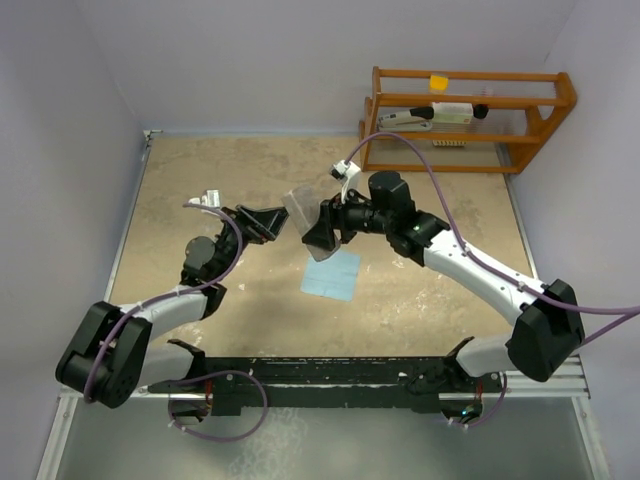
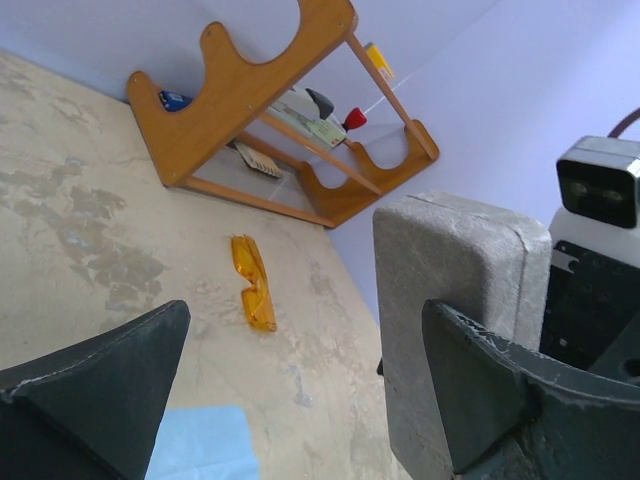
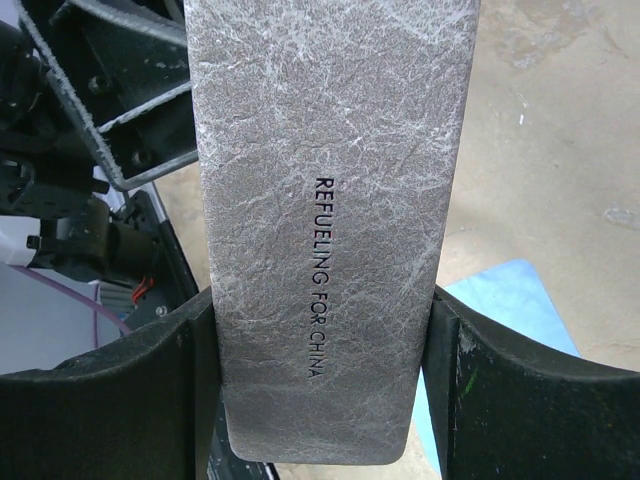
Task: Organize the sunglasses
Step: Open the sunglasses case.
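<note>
From above, a sandy, mottled counter [image 1: 230, 170] is walled in pale lilac, with two black and white robot arms reaching in from its near edge. The left pincer [image 1: 268, 222] and right pincer [image 1: 322, 222] meet near the middle of the counter. The right pincer pinches a grey brick-shaped case [image 1: 300, 207] with a rough, felt-like skin and holds it above the surface. The left pincer is spread, its tips just beside the case. A light blue square cloth [image 1: 331, 275] lies flat on the counter just below them. An open orange-brown wooden rack [image 1: 470, 75] stands at the far right corner with a few small items on its rails. The sunglasses cannot be made out in this view. From the left wrist, the left pincer [image 2: 305, 320] is spread wide, one dark finger low on the left and the other low on the right. The grey case [image 2: 450, 260] stands upright behind the right-hand finger; whether they touch cannot be told. The small orange thin-framed sunglasses [image 2: 252, 283] lie on the bare counter [image 2: 90, 220], well apart from both pincers, between the wooden rack [image 2: 240, 105] and a corner of the blue cloth [image 2: 205, 445]. From the right wrist, the right pincer [image 3: 320, 330] clamps the grey case [image 3: 320, 150] across its width, with a black finger pressed on each side. The case fills the middle of the view and bears the embossed words "REFUELING FOR CHINA". Part of the blue cloth [image 3: 510, 300] shows on the counter at the right. The spread fingers of the left pincer [image 3: 115, 95] show at the upper left, close beside the case.
</note>
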Controlling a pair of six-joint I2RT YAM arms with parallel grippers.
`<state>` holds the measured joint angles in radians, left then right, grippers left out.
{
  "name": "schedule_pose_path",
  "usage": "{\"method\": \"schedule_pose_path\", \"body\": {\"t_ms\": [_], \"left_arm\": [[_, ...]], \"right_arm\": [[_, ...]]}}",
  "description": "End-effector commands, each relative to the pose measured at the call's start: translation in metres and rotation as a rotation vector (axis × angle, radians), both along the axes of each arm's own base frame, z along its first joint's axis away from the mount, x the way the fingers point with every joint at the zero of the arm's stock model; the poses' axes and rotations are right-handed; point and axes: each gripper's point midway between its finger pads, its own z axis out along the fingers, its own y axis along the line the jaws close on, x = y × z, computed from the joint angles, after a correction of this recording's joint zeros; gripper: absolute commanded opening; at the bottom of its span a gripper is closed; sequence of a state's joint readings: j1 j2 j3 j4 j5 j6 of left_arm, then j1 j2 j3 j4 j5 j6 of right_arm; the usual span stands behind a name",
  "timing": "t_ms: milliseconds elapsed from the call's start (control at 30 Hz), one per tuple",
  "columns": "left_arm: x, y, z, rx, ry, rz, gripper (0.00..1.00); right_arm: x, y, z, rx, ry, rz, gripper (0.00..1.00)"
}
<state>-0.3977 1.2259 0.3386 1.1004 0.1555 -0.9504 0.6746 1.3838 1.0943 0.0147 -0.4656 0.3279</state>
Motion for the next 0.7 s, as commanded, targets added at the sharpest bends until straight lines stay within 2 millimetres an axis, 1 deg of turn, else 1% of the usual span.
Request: {"method": "schedule_pose_path", "body": {"t_ms": [0,133,233,300,333,400,500,567,667], "left_arm": [[-0.005,-0.007,0.025,-0.01,-0.104,-0.075,0.96],[-0.007,-0.007,0.032,-0.005,-0.146,-0.098,0.95],[-0.015,-0.006,0.04,-0.024,-0.197,-0.123,0.93],[-0.017,-0.011,0.039,-0.032,-0.2,-0.157,0.91],[-0.015,-0.013,0.037,-0.034,-0.183,-0.168,0.9],[-0.011,-0.018,0.031,-0.019,-0.158,-0.187,0.89],[-0.014,-0.025,0.031,-0.001,-0.166,-0.237,0.89],[-0.018,-0.03,0.035,0.004,-0.195,-0.277,0.89],[-0.029,-0.039,0.047,-0.01,-0.254,-0.368,0.89]], "right_arm": [[0.011,-0.006,0.044,0.078,-0.092,0.002,0.0],[0.017,-0.017,0.048,0.099,-0.088,-0.017,0.0],[0.021,-0.025,0.052,0.096,-0.096,-0.036,0.0],[0.022,-0.029,0.056,0.1,-0.104,-0.047,0.0],[0.022,-0.03,0.056,0.1,-0.106,-0.049,0.0],[0.022,-0.031,0.056,0.101,-0.104,-0.051,0.0],[0.02,-0.03,0.052,0.105,-0.091,-0.041,0.0],[0.018,-0.028,0.051,0.116,-0.081,-0.024,0.0],[0.015,-0.026,0.05,0.126,-0.065,-0.001,0.0]]}}
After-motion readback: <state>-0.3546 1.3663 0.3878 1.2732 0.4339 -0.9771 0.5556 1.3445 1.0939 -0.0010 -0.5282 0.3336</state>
